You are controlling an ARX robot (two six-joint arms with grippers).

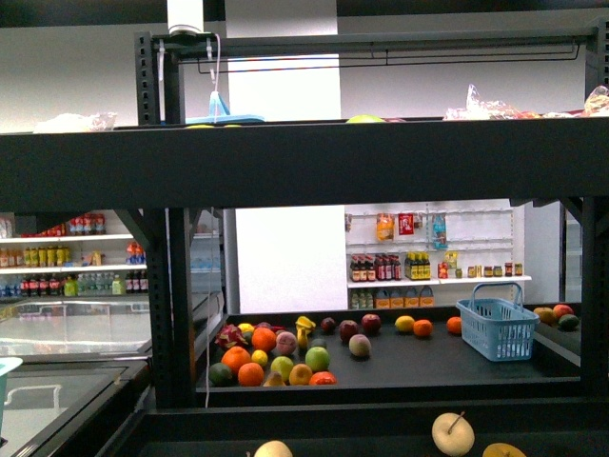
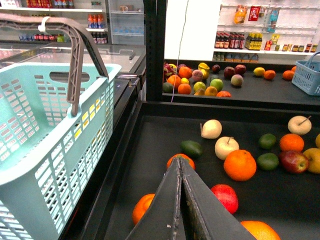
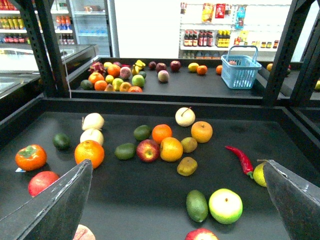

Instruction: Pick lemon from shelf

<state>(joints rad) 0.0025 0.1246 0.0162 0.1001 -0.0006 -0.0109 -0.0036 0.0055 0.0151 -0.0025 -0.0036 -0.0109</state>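
The shelf (image 1: 285,157) is a black framed stand with dark trays; its lower tray (image 3: 150,200) holds scattered fruit. A yellow lemon (image 3: 259,174) lies on this tray beside a red chili (image 3: 240,157), partly hidden behind one finger (image 3: 295,200) of my right gripper (image 3: 177,164). That gripper is open and empty above the tray, over a green-white apple (image 3: 225,205) and an avocado (image 3: 196,205). My left gripper (image 2: 179,161) is shut with nothing between its jaws, over the tray's left part near a persimmon (image 2: 181,159). Neither arm shows in the front view.
A teal basket (image 2: 45,140) hangs close to my left gripper, outside the tray's edge. Oranges (image 3: 89,152), apples (image 3: 148,150), pears and limes lie across the tray. The farther tray (image 1: 419,367) holds more fruit and a blue basket (image 1: 497,327). Black uprights (image 3: 280,50) flank the tray.
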